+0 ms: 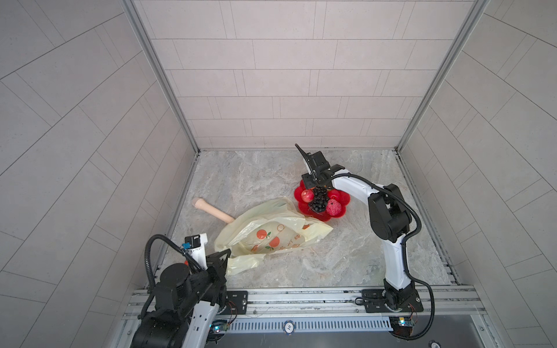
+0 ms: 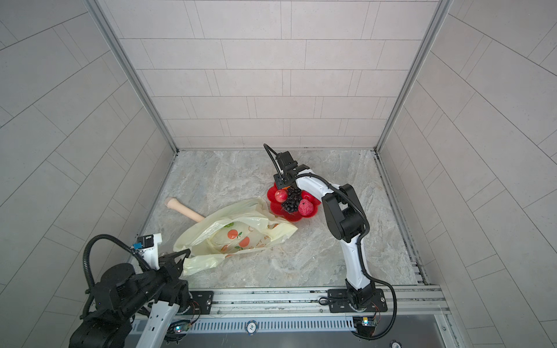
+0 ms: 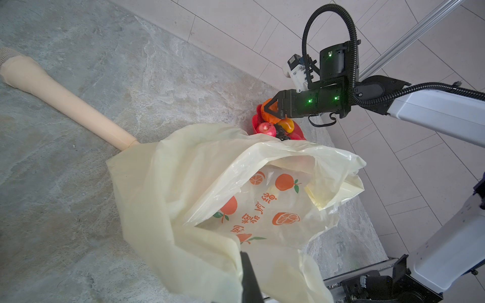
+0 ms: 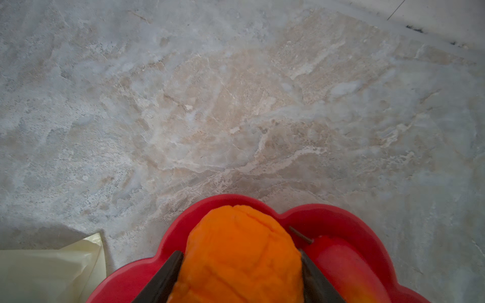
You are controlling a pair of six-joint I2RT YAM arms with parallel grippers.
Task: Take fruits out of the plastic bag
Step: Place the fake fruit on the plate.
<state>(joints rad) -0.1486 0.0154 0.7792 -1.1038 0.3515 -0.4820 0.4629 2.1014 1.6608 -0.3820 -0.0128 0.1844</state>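
Holding orange (image 4: pixel 236 230) in my right gripper (image 4: pixel 240 255), jaws part-spread, directly over red plate (image 4: pixel 328 217) edge. Left gripper (image 1: pixel 221 256) pinched shut on plastic bag (image 1: pixel 271 229) hem; bag on surface just beside plate.

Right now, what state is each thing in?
left gripper: shut on the plastic bag edge.
right gripper: closed on the orange, over the red plate.
plastic bag: lying crumpled, mouth open.
red plate: holds apple, dark grapes, pink fruit.
stick: lying flat, one end under the bag.
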